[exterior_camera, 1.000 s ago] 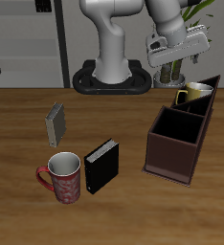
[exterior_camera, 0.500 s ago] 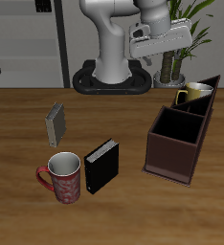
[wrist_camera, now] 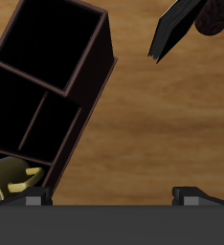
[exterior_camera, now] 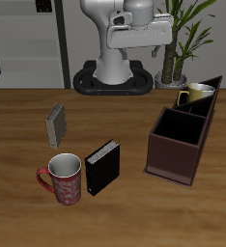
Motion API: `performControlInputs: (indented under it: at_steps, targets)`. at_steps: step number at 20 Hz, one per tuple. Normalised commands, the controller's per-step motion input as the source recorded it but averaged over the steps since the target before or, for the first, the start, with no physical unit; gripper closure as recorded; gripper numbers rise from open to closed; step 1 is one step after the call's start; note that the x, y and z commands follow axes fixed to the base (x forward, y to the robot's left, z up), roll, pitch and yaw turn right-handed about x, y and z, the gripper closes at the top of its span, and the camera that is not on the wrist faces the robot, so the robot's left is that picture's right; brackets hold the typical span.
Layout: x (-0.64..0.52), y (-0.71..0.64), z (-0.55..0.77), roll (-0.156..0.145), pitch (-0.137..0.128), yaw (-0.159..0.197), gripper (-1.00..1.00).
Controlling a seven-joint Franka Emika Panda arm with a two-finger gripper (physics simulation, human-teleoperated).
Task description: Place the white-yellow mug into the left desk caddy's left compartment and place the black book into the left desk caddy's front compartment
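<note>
Having swung away from the left desk caddy [exterior_camera: 185,142], where the white-yellow mug [exterior_camera: 196,94] sits in a narrow back compartment, the gripper [exterior_camera: 136,42], open and empty, is free for the black book [exterior_camera: 102,166].

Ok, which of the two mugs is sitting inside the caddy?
The white-yellow mug, in a narrow back section of the left desk caddy. The red patterned mug stands on the table beside the black book.

No text, label, brand or number can be read anywhere; the black book [exterior_camera: 102,166] shows a plain cover; the red patterned mug [exterior_camera: 63,178] bears only a pattern, no letters.
</note>
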Motion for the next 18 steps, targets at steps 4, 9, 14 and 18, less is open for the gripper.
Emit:
performControlInputs:
  at_steps: [4,9,14,18]
  targets:
    - [0.2,-0.43,0.13,-0.094,-0.002,0.021,-1.0]
    - [0.22,-0.36,0.02,-0.057,0.029,0.003,-1.0]
    - [0.11,-0.19,-0.01,-0.016,0.026,-0.008,-1.0]
    - [0.13,-0.12,0.02,-0.039,-0.001,0.011,-1.0]
